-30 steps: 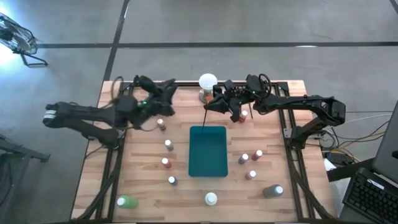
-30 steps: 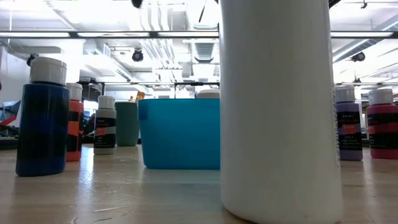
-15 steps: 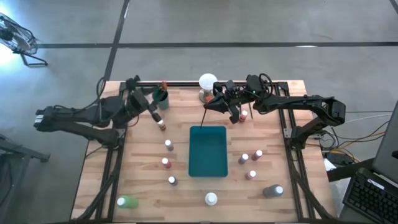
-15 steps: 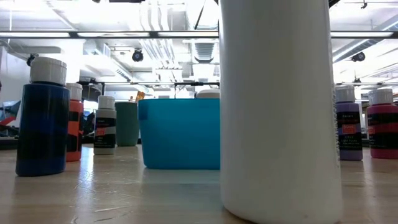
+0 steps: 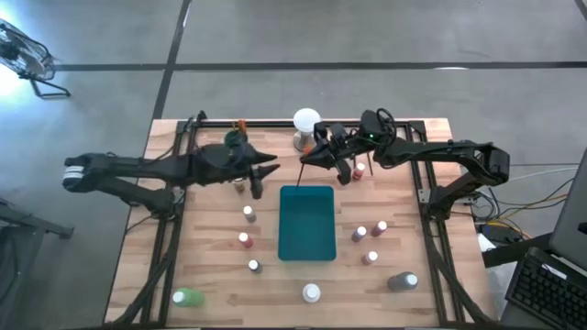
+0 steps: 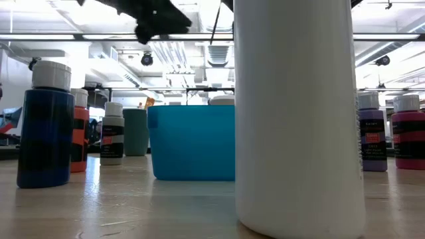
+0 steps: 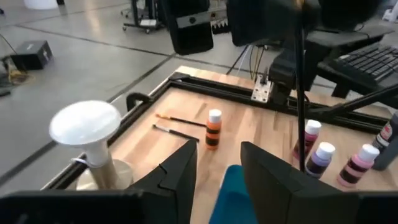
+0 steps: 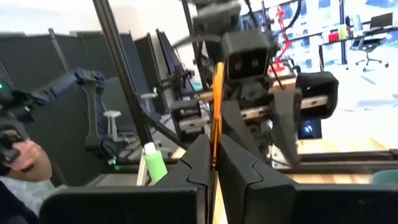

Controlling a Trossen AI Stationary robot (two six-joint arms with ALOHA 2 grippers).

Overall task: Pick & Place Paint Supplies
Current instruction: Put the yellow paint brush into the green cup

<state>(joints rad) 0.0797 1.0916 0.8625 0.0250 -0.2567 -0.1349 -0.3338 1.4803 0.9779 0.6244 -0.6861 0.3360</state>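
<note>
Two grippers are over the far half of the table point(image 5: 220, 275). On the right, the right gripper point(image 5: 323, 152) is closed on a brush point(image 5: 304, 169), its fingers pinching the orange handle point(image 8: 216, 106) while the thin dark shaft hangs down to a tip just above the far edge of the teal tray point(image 5: 307, 223). A white ball on a metal base point(image 5: 305, 126) stands just behind this gripper, and a small orange bottle point(image 7: 213, 129) sits beside it toward the right arm's base. The left gripper point(image 5: 260, 171) reaches in from the other side, fingers parted with nothing between them, hovering just left of the tray's far corner; a small bottle point(image 5: 238, 186) stands right next to it and a dark green cup point(image 5: 232, 140) sits behind it. Two more brushes point(image 7: 176, 126) lie flat on the wood ahead of the left gripper, between the ball and the orange bottle. More white-capped bottles point(image 5: 249, 214) are scattered nearer, on both sides of the tray, well apart from either gripper.
</note>
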